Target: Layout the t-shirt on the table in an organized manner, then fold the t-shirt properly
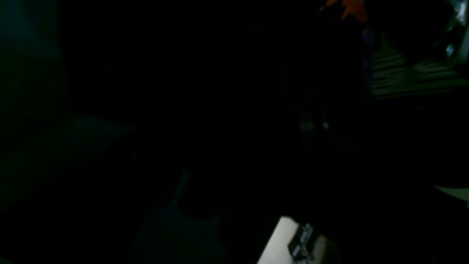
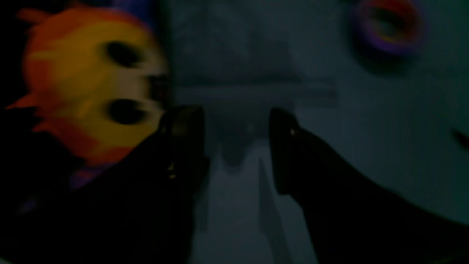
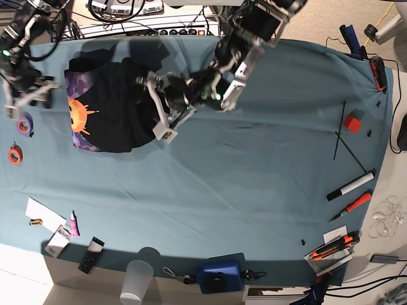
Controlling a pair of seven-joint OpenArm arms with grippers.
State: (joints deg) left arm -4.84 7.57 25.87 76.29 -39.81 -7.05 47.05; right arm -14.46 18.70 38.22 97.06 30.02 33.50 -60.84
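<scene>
The black t-shirt (image 3: 121,108) lies bunched at the table's (image 3: 254,190) back left, its orange sun on the purple patch (image 3: 81,114) facing up. My left gripper (image 3: 158,108) hovers at the shirt's right edge, jaws part open and nothing visibly between them. My right gripper (image 3: 30,96) stands just left of the shirt, open. In the right wrist view the gripper (image 2: 236,124) is open over teal cloth (image 2: 366,146), with the sun print (image 2: 91,80) left of the left fingertip (image 2: 187,124). The left wrist view is almost black; a scrap of orange print (image 1: 351,9), a white object and some striped surface show.
A purple tape roll (image 3: 24,125) and an orange one (image 3: 14,153) lie by the left edge; one tape roll (image 2: 388,25) shows in the right wrist view. Markers (image 3: 350,186) and a red block (image 3: 353,122) sit at the right. A plastic cup (image 3: 137,279) and blue device (image 3: 219,274) stand at the front edge.
</scene>
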